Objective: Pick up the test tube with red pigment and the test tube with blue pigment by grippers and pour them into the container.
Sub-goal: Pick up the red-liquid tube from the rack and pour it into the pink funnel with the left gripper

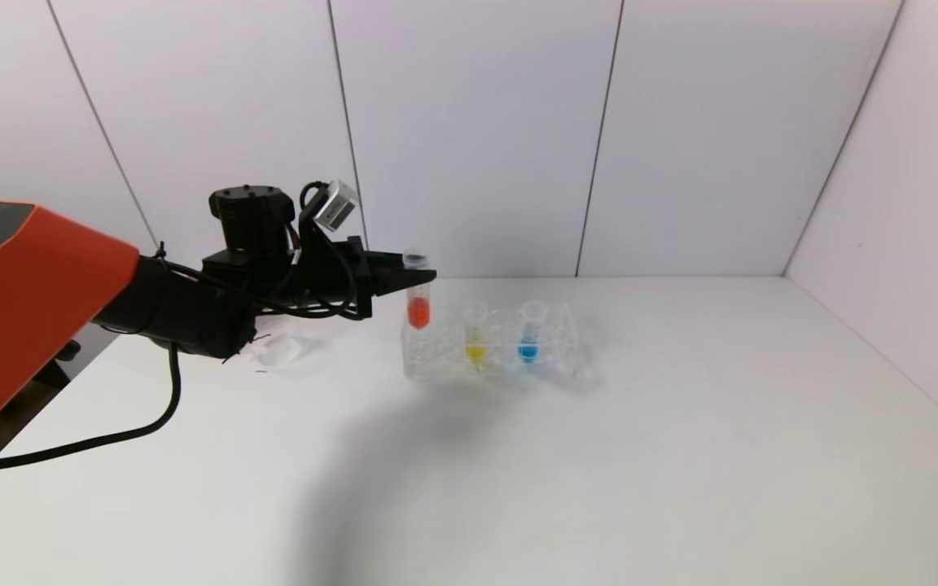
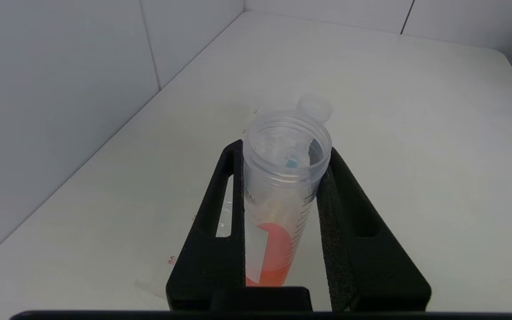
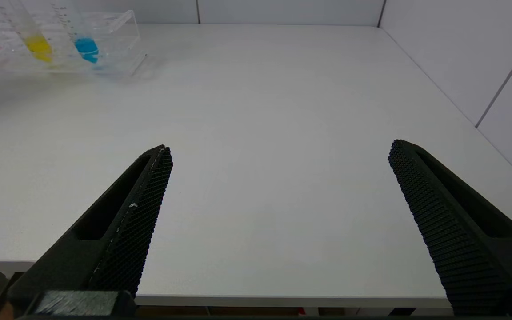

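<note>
Red tube (image 2: 282,195) looks like clear, smooth plastic with printed marks. The left gripper (image 2: 282,178) is matt black with rough foam-like pads (image 2: 329,231); rack (image 1: 493,354) is glossy clear plastic, table (image 1: 599,472) smooth matt white.

Container (image 1: 280,352) — half hidden behind left arm (image 1: 184,313), details unclear

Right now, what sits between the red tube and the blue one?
In the head view, a yellow-liquid tube stands in the rack between the red tube, held by the left gripper, and the blue tube.

lab bench: tube rack (image 1: 489,352), white panelled walls (image 1: 469,130)
</note>
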{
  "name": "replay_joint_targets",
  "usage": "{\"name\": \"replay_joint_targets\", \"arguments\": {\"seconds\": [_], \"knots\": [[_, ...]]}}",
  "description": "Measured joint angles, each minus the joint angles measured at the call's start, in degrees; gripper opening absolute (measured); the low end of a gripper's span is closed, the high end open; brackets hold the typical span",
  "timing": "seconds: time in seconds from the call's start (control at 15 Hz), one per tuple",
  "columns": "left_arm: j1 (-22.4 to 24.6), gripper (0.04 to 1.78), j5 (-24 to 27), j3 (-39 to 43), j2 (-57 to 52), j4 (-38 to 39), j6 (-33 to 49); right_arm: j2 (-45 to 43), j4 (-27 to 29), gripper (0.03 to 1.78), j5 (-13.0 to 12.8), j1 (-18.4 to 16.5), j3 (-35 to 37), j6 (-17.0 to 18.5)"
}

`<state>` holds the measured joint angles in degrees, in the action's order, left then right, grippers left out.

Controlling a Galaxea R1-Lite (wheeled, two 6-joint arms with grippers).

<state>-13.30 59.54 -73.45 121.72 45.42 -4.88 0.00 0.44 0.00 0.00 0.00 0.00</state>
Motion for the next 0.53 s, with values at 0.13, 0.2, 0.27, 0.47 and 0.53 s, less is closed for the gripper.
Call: {"name": "replay_joint_targets", "arguments": {"seconds": [0.13, 0.2, 0.27, 0.47, 0.53], "knots": [[0.07, 0.5, -1.49, -0.01, -1.72, -1.19, 0.0, 0.0, 0.0, 1.77, 0.0, 0.0, 0.0, 0.0], [0.11, 0.5, -2.02, -0.01, -2.62, -1.85, -0.02, 0.0, 0.0, 1.77, 0.0, 0.0, 0.0, 0.0], [0.13, 0.5, -2.32, -0.01, -3.64, -2.46, -0.02, 0.0, 0.0, 1.77, 0.0, 0.0, 0.0, 0.0], [0.49, 0.5, -3.25, 0.41, -6.79, -4.88, 0.04, 0.0, 0.0, 1.77, 0.0, 0.0, 0.0, 0.0], [0.66, 0.5, -5.02, 0.77, -8.02, -6.18, 0.06, 0.0, 0.0, 1.77, 0.0, 0.0, 0.0, 0.0]]}}
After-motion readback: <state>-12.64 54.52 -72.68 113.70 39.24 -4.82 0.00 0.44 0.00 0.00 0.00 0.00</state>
